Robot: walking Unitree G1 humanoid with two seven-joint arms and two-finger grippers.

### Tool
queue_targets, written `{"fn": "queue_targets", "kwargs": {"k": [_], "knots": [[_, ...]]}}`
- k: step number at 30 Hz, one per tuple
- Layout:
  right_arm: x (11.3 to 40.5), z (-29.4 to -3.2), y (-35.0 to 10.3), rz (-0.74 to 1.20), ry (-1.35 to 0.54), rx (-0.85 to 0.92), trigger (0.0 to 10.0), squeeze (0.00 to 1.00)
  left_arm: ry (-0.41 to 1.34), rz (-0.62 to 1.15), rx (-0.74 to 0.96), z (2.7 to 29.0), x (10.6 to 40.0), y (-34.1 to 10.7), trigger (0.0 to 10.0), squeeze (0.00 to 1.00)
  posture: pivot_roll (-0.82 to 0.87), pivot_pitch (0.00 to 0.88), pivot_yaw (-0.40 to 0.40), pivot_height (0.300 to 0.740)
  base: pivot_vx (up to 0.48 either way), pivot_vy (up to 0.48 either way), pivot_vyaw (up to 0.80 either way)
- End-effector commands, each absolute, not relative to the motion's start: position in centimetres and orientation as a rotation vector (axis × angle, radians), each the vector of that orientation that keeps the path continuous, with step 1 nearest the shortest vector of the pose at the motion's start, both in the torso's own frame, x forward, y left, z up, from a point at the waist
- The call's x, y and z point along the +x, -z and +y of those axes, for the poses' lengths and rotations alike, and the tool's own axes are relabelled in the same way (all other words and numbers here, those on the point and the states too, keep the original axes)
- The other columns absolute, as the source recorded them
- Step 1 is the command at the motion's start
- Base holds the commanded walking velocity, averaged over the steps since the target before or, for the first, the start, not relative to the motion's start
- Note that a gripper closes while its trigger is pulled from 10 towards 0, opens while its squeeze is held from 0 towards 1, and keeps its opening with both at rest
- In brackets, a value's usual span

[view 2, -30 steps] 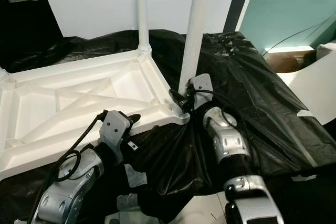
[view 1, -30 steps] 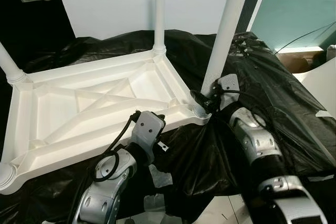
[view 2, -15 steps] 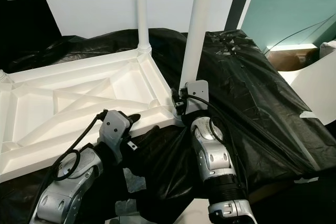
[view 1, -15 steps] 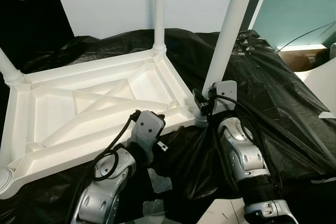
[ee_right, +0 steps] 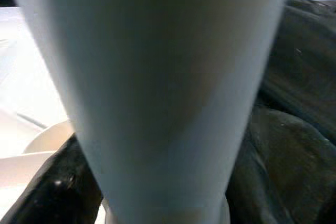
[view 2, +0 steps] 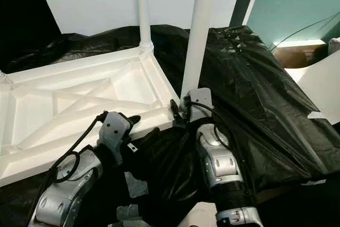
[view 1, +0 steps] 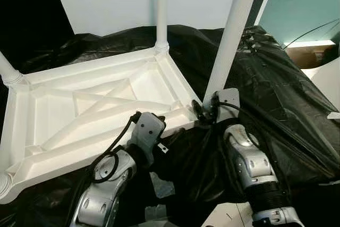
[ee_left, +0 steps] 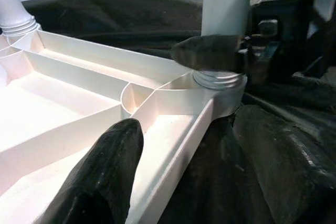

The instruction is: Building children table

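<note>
Evidently, in the head views the upturned white tabletop (view 1: 90, 110) lies on black sheeting (view 1: 281, 89), and the right gripper (view 1: 204, 111) is clenched on the base of the near leg (view 1: 231, 35) at the tabletop's four-o'clock corner, so the leg-fitting step looks in hand. In the left wrist view, the left gripper (ee_left: 157, 156) grasps the tabletop's rim, one finger (ee_left: 102, 174) inside, beside the leg's threaded socket (ee_left: 218, 78). In the right wrist view the leg looms close, and next it likely needs twisting home while the left holds steady.

No legible text, label, brand, number or sign anywhere in these views.
</note>
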State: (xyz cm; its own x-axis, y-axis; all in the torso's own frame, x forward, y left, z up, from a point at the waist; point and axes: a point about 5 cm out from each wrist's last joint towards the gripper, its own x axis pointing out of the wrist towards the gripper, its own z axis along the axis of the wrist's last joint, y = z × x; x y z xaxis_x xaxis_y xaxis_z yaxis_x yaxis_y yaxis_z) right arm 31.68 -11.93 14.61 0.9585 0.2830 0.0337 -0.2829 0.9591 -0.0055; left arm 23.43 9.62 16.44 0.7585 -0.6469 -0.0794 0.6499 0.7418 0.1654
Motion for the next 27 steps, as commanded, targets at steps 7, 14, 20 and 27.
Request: {"fn": "queue_targets", "kwargs": {"k": [7, 14, 20, 27], "knots": [[31.8, -15.0, -14.6, -0.063, -0.561, -0.079, 10.0, 1.00, 0.681, 0.018, 0.207, 9.7, 23.5, -16.2, 10.0, 0.00, 0.09, 0.050, -0.030, 0.740, 0.000, 0.000, 0.00], [32.9, -15.0, -14.6, -0.043, -0.764, -0.108, 10.0, 0.00, 0.666, 0.014, 0.215, 9.7, 23.8, -15.6, 10.0, 0.00, 0.09, 0.034, -0.028, 0.740, 0.000, 0.000, 0.00], [34.2, -14.5, -15.3, -0.045, -0.879, -0.141, 10.0, 0.00, 0.654, 0.018, 0.223, 9.8, 23.9, -14.9, 10.0, 0.00, 0.09, 0.015, -0.027, 0.740, 0.000, 0.000, 0.00], [35.2, -14.0, -15.2, -0.010, -0.969, -0.193, 7.5, 0.00, 0.648, 0.020, 0.223, 9.8, 24.1, -14.7, 10.0, 0.00, 0.11, 0.000, -0.026, 0.740, 0.000, 0.000, 0.00]]}}
